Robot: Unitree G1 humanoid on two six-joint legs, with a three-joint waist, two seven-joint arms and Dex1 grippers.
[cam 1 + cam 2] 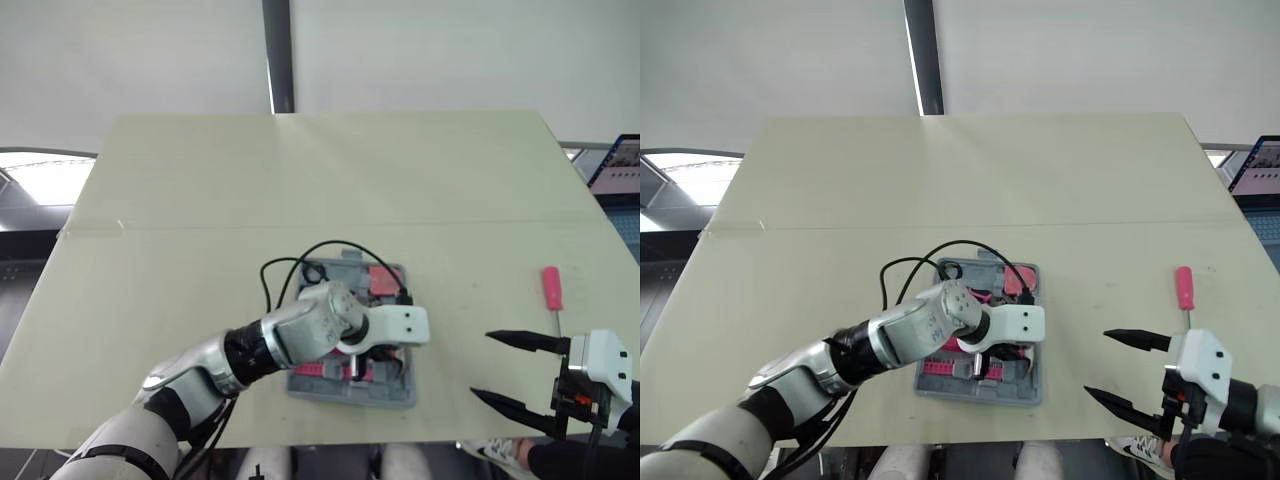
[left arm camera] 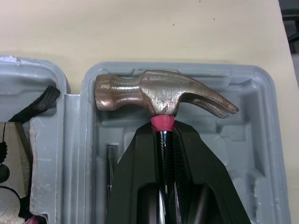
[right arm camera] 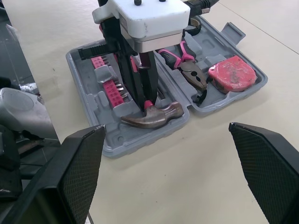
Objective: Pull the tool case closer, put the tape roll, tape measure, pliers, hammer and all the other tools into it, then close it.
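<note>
Finds the left claw (image 2: 163, 128) clenched on the shaft of the hammer (image 2: 159, 95), just under the head, with the head lying in a moulded recess of the open tool case (image 1: 400, 392). Notes the pliers (image 3: 187, 65) and tape measure (image 3: 231, 74) lying in the other half. Places the one loose tool, a red-handled screwdriver (image 1: 552, 292), on the worktop (image 1: 200, 200) at 3 o'clock from the case and about 1 o'clock from the right claw (image 1: 482, 365), apart from it. Reads its long axis as 12 to 6, handle at the far end. Finds the right claw released, fingers wide. Judges the right arm much the nearer for the pickup. Records a pale, smooth, flat worktop with bare room round the screwdriver. Flags a black cable (image 1: 340, 243) arching over the case's far edge as a likely snag at closing.
</note>
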